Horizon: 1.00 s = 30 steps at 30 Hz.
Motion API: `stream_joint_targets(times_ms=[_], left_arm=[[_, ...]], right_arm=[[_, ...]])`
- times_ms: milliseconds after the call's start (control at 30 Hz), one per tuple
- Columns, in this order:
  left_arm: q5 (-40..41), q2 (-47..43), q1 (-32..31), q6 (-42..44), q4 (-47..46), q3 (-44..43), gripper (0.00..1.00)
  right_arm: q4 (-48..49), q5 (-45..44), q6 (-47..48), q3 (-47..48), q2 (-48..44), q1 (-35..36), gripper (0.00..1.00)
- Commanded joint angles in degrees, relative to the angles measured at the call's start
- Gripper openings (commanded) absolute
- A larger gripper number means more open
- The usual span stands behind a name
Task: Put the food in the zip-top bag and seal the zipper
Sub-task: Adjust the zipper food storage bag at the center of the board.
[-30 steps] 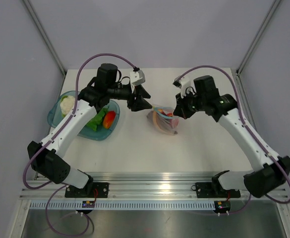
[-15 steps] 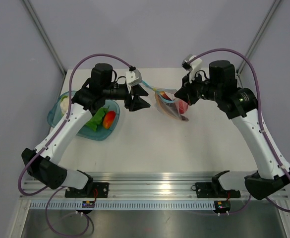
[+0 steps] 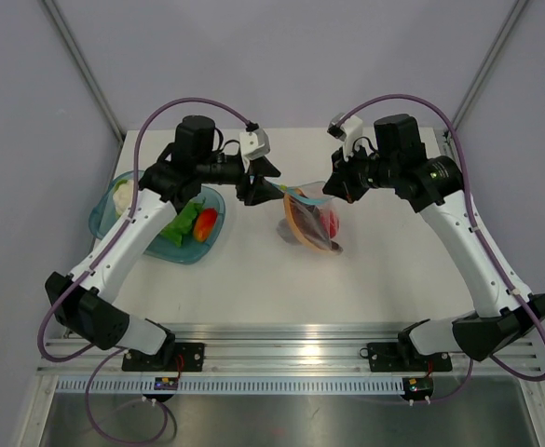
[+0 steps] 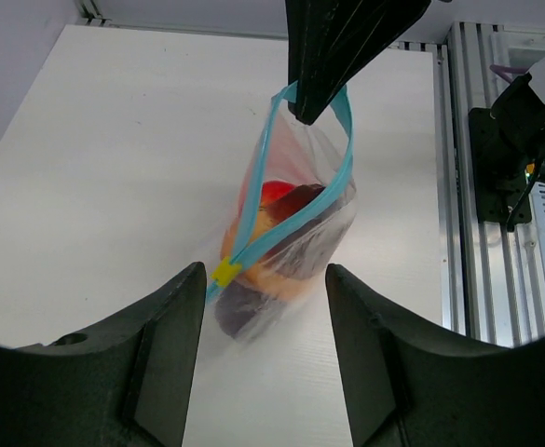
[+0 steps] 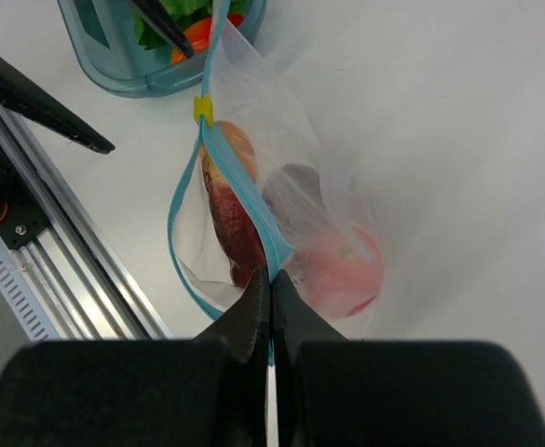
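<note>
The zip-top bag (image 3: 307,223) hangs over the table's middle, mouth gaping, bottom near the surface. My right gripper (image 5: 271,279) is shut on one end of its teal zipper (image 5: 239,182), seen from across as dark fingers (image 4: 314,107). Inside lie a red round food piece (image 5: 342,270), a dark purple one (image 5: 230,223) and an orange one (image 5: 239,144). A yellow slider (image 4: 224,272) sits at the zipper's other end. My left gripper (image 4: 263,272) is open, just short of that end, touching nothing.
A teal bowl (image 3: 104,219) at the left holds green, orange-red and white toy food. Aluminium rails (image 3: 291,354) run along the near edge. Frame posts (image 3: 86,70) rise at the back corners.
The right gripper lifted the bag up and back to the right, then swung it left and lower again. The left gripper shifted slightly toward the bag and stayed open.
</note>
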<state>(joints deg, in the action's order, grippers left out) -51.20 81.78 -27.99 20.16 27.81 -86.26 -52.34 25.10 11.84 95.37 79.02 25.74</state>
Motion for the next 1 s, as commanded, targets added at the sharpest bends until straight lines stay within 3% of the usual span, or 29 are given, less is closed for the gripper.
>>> stream_joint_targets(times_ms=[0,200,400,967], left_arm=[[-1.09,1.19,-0.23,3.20,0.48,-3.47,0.57],[-0.04,4.26,-0.23,7.95,4.78,-6.28,0.57],[-4.60,8.13,-0.22,13.06,14.28,-9.98,0.38],[-6.28,8.49,-0.23,10.60,8.75,-6.55,0.43]], right_arm=[[1.18,2.76,0.91,2.54,-1.94,0.46,0.00],[0.48,2.85,1.61,2.36,-2.12,0.46,0.00],[0.57,2.32,1.96,1.22,-2.12,0.45,0.00],[0.74,3.99,1.96,1.75,-1.06,0.45,0.00]])
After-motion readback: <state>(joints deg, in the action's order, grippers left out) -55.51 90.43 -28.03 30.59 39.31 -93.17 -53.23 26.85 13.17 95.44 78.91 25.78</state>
